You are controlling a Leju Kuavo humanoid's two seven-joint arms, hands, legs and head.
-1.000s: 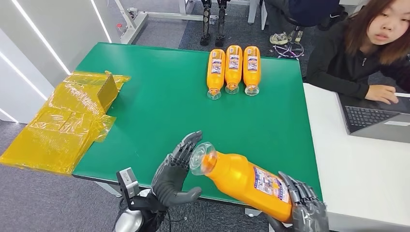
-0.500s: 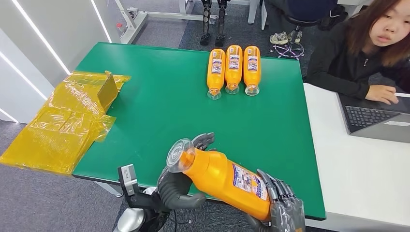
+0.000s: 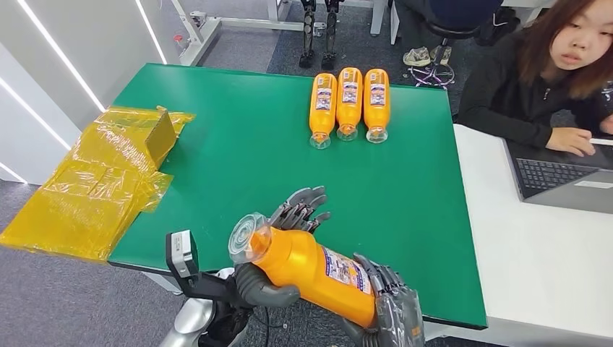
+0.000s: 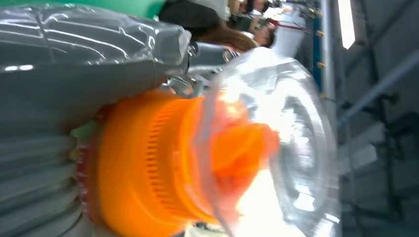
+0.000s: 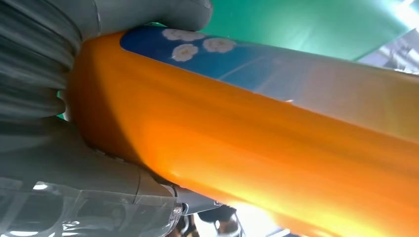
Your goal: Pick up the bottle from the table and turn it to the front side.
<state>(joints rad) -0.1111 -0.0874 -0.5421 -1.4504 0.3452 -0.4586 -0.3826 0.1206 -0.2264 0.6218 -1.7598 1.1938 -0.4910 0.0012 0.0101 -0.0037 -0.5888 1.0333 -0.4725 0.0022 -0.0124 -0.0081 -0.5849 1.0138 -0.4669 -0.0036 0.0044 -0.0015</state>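
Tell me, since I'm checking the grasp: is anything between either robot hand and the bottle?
Nothing visible. The left robot hand is open against the bottle near its cap, and the right robot hand grips its base.

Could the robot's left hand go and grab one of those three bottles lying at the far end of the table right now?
Probably not: the left hand is open against the neck end of the orange bottle, shared with the right hand. The three bottles lie unobstructed across bare green table.

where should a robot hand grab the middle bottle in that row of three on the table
Grip the middle bottle around its wide labelled body, coming from above. It lies flat with its cap toward the robot and a bottle close on each side, so a sideways approach looks blocked. The narrower neck near the clear cap probably offers more finger room.
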